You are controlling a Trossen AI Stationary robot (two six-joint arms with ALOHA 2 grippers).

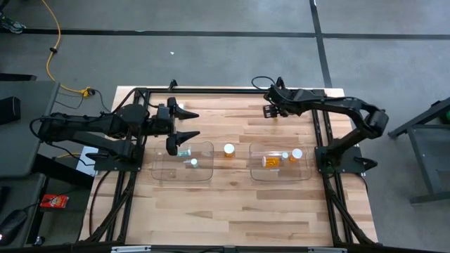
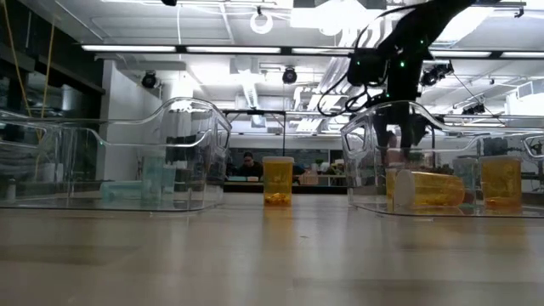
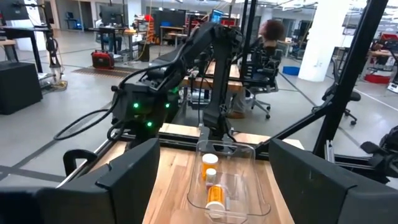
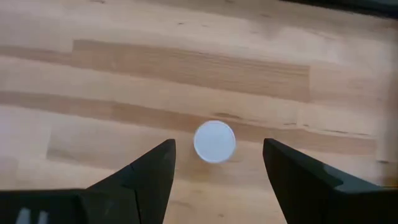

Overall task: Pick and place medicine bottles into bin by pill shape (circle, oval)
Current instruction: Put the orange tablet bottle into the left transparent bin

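Table (image 1: 232,204): pale wood slats in a dark frame, carrying both bins and every bottle.

Left arm: reaches in from the left edge. Left gripper (image 1: 184,124) hangs over the far edge of the left bin, fingers spread wide apart, nothing between them.

Right arm: reaches from the right edge across to the far middle of the table. Right gripper (image 4: 214,171) points down at a tilt, fingers well apart and empty, one either side of a white cap.

Left bin (image 1: 205,177): clear plastic, left of centre. Holds two pale teal bottles (image 1: 185,152), one of them lying on its side.

Right bin (image 1: 256,173): clear plastic, right of centre. Holds one amber bottle lying down (image 1: 270,161), one amber bottle upright (image 1: 296,154), and a smaller white-capped bottle between them.

Loose amber bottle (image 1: 228,150): upright on bare wood between the two bins, touching neither.

Target bottle (image 4: 214,142): upright on bare wood at the far side, seen cap-on from the right wrist view. Long axis vertical. It lies directly beneath the right gripper, centred in the gap. By judgement, a straight descent and closure would suit; the right arm is much the nearer. Pill shape inside cannot be told.
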